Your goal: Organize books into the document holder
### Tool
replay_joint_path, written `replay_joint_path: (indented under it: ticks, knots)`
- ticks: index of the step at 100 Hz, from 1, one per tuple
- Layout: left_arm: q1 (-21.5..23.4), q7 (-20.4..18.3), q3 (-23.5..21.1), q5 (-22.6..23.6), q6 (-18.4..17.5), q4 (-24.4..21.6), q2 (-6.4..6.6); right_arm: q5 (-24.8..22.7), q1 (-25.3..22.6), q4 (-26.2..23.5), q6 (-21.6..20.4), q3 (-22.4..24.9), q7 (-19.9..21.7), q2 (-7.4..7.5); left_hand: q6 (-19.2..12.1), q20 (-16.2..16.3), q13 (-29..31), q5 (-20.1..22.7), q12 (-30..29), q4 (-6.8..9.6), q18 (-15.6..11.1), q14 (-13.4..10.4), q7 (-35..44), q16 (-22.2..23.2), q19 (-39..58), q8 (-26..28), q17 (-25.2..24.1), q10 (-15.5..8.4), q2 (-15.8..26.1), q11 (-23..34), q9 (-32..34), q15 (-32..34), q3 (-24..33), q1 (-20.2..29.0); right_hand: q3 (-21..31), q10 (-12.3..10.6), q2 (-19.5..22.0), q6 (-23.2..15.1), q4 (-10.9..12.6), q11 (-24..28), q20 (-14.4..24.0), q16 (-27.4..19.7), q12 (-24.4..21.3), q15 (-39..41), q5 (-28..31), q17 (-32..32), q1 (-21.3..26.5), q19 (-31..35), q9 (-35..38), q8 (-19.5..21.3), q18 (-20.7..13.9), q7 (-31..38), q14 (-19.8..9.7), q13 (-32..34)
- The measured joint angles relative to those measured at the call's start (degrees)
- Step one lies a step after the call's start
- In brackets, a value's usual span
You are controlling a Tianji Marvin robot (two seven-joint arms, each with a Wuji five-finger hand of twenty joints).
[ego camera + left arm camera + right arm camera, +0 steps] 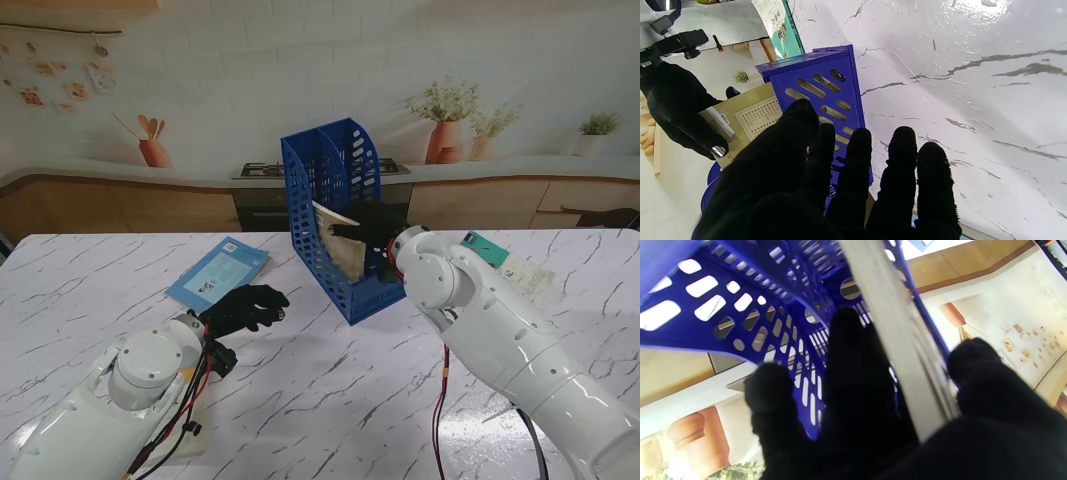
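Both arms rise nearest; the right hand (368, 232) pinches a beige book (342, 247) halfway into the blue holder (335, 215). Thin and probably floppy, it seems best gripped at the spine. Left hand (243, 308) spread, holding nothing.

Setting: mock kitchen in a robot test space. Evidence: white marble-pattern table (330, 400); printed backdrop (300, 70) behind it showing white brick wall, wooden cabinets (120, 205), gas hob (262, 170) above an oven, utensil pot (154, 150) and 3 potted plants (447, 120). The backdrop looks flat, a picture rather than real fittings.
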Motion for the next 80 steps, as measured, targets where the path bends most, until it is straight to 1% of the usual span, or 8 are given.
replay_joint_path:
  ticks: [3,7,20,31,33,47,63,80]
  knots:
    - [-0.05,-0.07,-0.02,-0.30,0.01,0.09,0.00,0.01,-0.33,-0.61,0.11,0.37,0.27,0.11,0.01,0.00,0.00,0.00,0.00,0.00,0.00,0.00,0.00,0.00,0.00,0.00,0.00,0.00,0.00,0.00,0.00,0.00,0.00,0.00,-0.66,0.40,0.84,0.00,1.52,-2.28,0.01,-1.26,-0.87,-4.05,-0.80,-4.04,-0.94,-3.48,-2.55,0.70,0.00,-3.15,0.57,-3.03]
    - [-0.11,-0.17,-0.02,-0.63,0.02,0.19,0.00,0.12,-0.82,-1.55,0.33,0.92,0.76,0.25,0.01,0.00,0.00,0.00,0.00,0.00,0.00,0.00,0.00,0.00,0.00,0.00,0.00,0.00,0.00,0.00,0.00,0.00,0.00,0.00,-1.47,0.71,1.74,0.04,2.28,-3.97,0.01,-2.68,-1.69,-8.32,-1.48,-8.92,-1.99,-7.87,-5.10,1.67,0.00,-5.98,0.88,-6.27]
    - [-0.17,-0.37,-0.02,-0.87,0.02,0.30,0.00,0.05,-2.25,-4.24,0.67,2.41,1.60,0.67,0.02,0.00,0.00,0.00,0.00,0.00,0.00,0.00,0.00,0.00,0.00,0.00,0.00,0.00,0.00,0.00,0.00,0.00,-0.01,0.00,-5.05,1.92,2.32,0.10,2.37,-10.12,-2.09,-6.09,-5.14,-19.31,-4.37,-24.32,-2.53,-23.19,-12.48,2.19,0.02,-11.35,1.45,-15.40]
    - [-0.18,-0.42,-0.02,-0.79,0.02,0.33,0.00,-2.85,-4.70,-7.78,0.75,5.40,1.49,0.95,0.03,0.00,0.00,0.00,0.00,0.00,0.00,0.00,0.00,0.00,0.00,0.00,0.00,0.01,0.00,0.00,0.00,0.00,-0.02,0.00,-8.22,2.09,3.05,0.13,2.38,-13.67,-4.47,-9.40,-7.71,-25.60,-5.56,-31.35,-3.01,-31.24,-15.22,2.19,0.02,-13.41,2.05,-20.85]
    - [-0.18,-0.42,-0.02,-0.77,0.02,0.33,0.00,-3.33,-5.10,-8.47,0.89,5.78,1.44,1.08,0.03,0.00,0.00,0.00,0.00,0.00,0.00,0.00,0.00,0.00,0.00,0.00,0.00,0.01,0.00,0.00,0.00,0.00,-0.02,0.00,-8.53,2.09,3.06,0.13,2.38,-15.01,-4.74,-9.93,-8.74,-26.59,-5.58,-31.98,-3.01,-32.11,-15.81,2.19,0.02,-13.47,2.05,-21.42]
    - [-0.07,-0.42,-0.09,-0.54,0.46,0.17,0.01,-5.73,-9.00,-14.29,2.74,10.34,1.04,1.52,0.07,0.00,0.00,0.00,0.00,0.00,0.00,0.00,0.00,0.00,0.00,0.00,0.00,0.01,0.00,0.00,0.00,0.00,-0.04,0.00,-10.62,2.08,3.15,1.37,2.94,-15.77,-5.05,-12.30,-9.67,-28.65,-5.57,-33.50,-3.01,-34.43,-15.44,1.39,0.02,-14.61,2.05,-22.32]
    - [0.70,-0.41,-0.95,-0.45,0.87,-0.37,0.01,-12.15,-15.31,-23.16,4.33,18.40,4.06,2.67,0.13,0.00,0.00,0.00,0.00,0.00,0.00,0.00,0.00,0.00,0.00,0.00,0.00,0.01,0.01,0.01,0.00,0.00,-0.60,0.01,-11.39,2.07,3.17,1.93,2.94,-15.78,-5.09,-12.38,-9.70,-28.65,-5.44,-33.49,-3.01,-34.66,-15.31,1.33,0.02,-14.68,2.05,-21.97]
    - [0.95,-0.06,-1.07,-0.45,0.85,-0.41,0.02,-14.00,-19.60,-26.70,4.86,24.55,6.95,4.21,0.43,0.00,0.00,0.00,0.00,0.00,0.01,0.00,0.00,0.00,0.00,0.00,0.00,0.02,0.01,0.01,0.00,0.00,-0.61,0.04,-12.09,2.02,3.17,1.93,2.94,-15.59,-5.10,-12.38,-9.71,-28.61,-5.32,-33.26,-3.01,-34.66,-13.16,1.29,0.02,-14.68,2.05,-21.12]
